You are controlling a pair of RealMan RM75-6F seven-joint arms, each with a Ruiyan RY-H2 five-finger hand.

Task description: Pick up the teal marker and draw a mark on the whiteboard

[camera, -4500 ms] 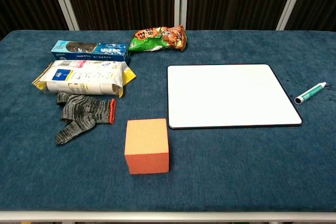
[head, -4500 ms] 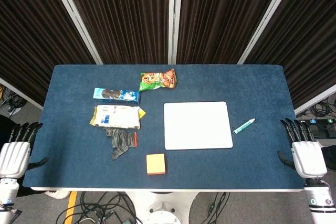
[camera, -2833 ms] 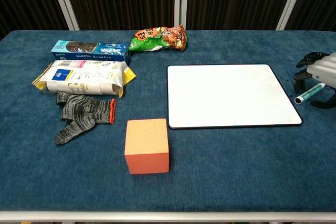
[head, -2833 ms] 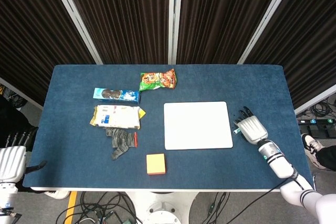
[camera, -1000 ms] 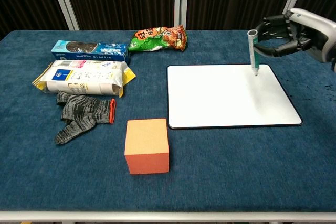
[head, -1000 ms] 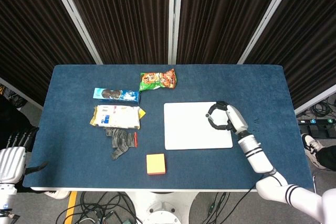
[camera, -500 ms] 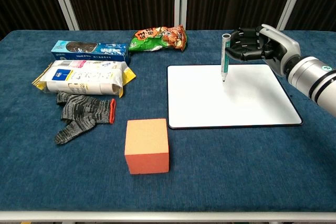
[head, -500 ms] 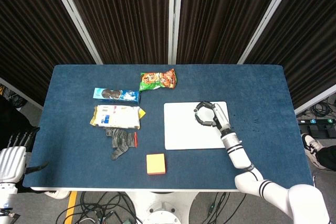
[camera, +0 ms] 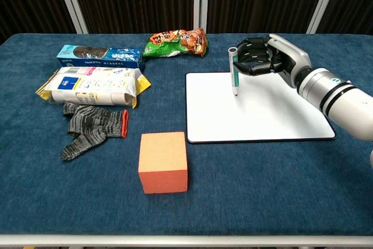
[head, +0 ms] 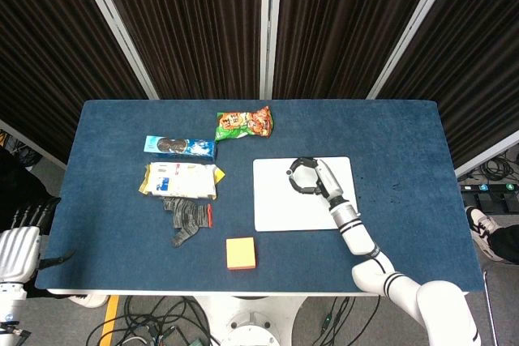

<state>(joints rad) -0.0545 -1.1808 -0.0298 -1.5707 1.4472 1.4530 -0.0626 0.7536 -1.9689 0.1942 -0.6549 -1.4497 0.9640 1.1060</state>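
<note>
My right hand (camera: 265, 56) (head: 312, 176) holds the teal marker (camera: 234, 72) upright, tip down, over the upper left part of the whiteboard (camera: 256, 115) (head: 280, 208). The tip sits at or just above the white surface; I cannot tell if it touches. No mark shows on the board. In the head view the marker is hidden within the fingers. My left hand (head: 18, 245) hangs off the table's left front corner with its fingers apart and holding nothing.
An orange block (camera: 163, 161) stands in front of the board's left side. A grey glove (camera: 90, 127), a white-yellow packet (camera: 93, 84), a blue cookie box (camera: 99, 55) and a green-orange snack bag (camera: 175, 42) lie left and behind.
My right hand took the marker from the table right of the board, raised it upright and carried it leftward across the board. The left hand stayed put.
</note>
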